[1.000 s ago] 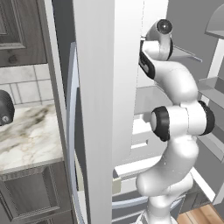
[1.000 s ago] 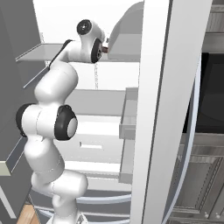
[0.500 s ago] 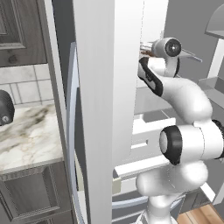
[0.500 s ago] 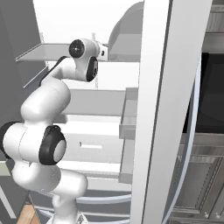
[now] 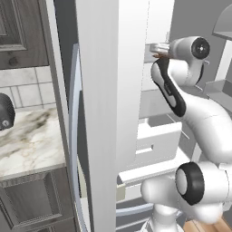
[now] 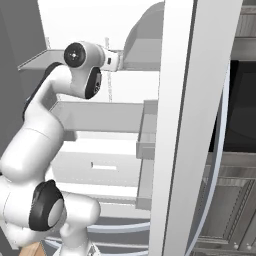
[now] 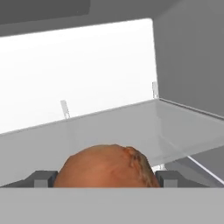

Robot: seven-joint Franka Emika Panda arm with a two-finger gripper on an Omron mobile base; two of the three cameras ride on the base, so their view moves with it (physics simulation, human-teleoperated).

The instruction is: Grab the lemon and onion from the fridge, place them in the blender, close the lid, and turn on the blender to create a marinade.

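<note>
The onion [image 7: 106,166] sits snug between the wide jaws, gripped. Pull it straight back, clear of the fridge [image 7: 78,70] shelf.

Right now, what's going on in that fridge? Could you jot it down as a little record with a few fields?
place: inside the open fridge, at a grey shelf
gripper: gripper with a fingertip on either side of the onion
grip: closed on the onion, holding it
door: white door swung wide
arm: reaching up and in
</note>
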